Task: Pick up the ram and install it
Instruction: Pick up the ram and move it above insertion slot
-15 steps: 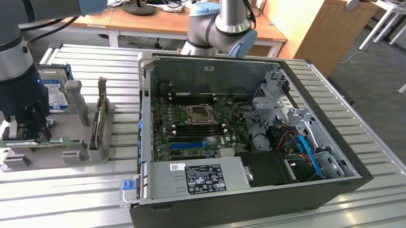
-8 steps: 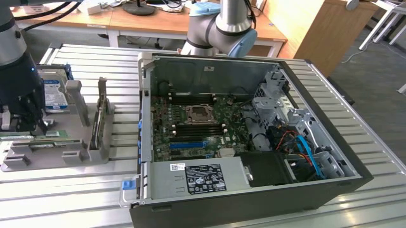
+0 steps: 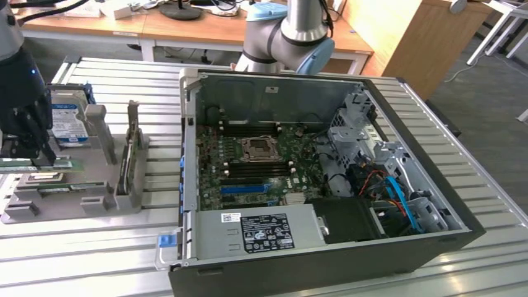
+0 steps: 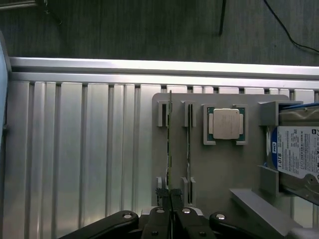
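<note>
The ram (image 4: 170, 144) is a thin green stick seen edge-on, lifted clear of the outer slot of the grey holder tray (image 4: 219, 174). My gripper (image 4: 171, 211) is shut on its near end, with the black fingers (image 4: 158, 219) pressed against both faces. In the exterior view the dark gripper (image 3: 25, 151) hangs over the tray (image 3: 99, 179) at the exterior view's left, on the green ram (image 3: 59, 164). A second green stick (image 4: 188, 144) stands in the neighbouring slot. The open computer case (image 3: 313, 179) with its motherboard (image 3: 256, 161) lies to the exterior view's right of the tray.
A processor chip (image 4: 226, 124) and a hard drive (image 4: 296, 157) sit in the same tray. A tall expansion card (image 3: 130, 154) stands upright at the tray's case side. The ribbed metal table (image 3: 83, 247) carries everything. Cables and a drive cage (image 3: 396, 185) crowd the case's far end.
</note>
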Available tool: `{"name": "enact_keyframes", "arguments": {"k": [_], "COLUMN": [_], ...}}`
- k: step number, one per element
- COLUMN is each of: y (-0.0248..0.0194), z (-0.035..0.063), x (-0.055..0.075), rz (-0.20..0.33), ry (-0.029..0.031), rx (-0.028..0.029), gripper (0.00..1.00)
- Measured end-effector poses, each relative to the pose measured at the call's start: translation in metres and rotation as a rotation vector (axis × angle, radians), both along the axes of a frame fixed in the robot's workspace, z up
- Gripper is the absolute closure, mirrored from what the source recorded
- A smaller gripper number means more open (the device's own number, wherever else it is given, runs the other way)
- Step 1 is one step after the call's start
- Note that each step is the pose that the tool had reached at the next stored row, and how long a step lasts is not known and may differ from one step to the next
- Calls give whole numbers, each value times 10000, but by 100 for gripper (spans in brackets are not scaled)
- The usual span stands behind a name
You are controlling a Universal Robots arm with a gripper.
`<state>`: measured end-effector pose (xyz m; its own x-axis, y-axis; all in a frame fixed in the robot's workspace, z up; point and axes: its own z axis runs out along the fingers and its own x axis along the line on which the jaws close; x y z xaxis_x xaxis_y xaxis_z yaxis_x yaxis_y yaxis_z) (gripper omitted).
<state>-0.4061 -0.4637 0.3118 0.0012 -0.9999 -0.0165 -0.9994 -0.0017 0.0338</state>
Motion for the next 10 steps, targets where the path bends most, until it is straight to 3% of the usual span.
{"name": "enact_keyframes", "arguments": {"k": [10], "y": [0], "z": [312], "x": [0], "rz": [0], "ry": [0], "rx": [-1], "gripper": [88]}}
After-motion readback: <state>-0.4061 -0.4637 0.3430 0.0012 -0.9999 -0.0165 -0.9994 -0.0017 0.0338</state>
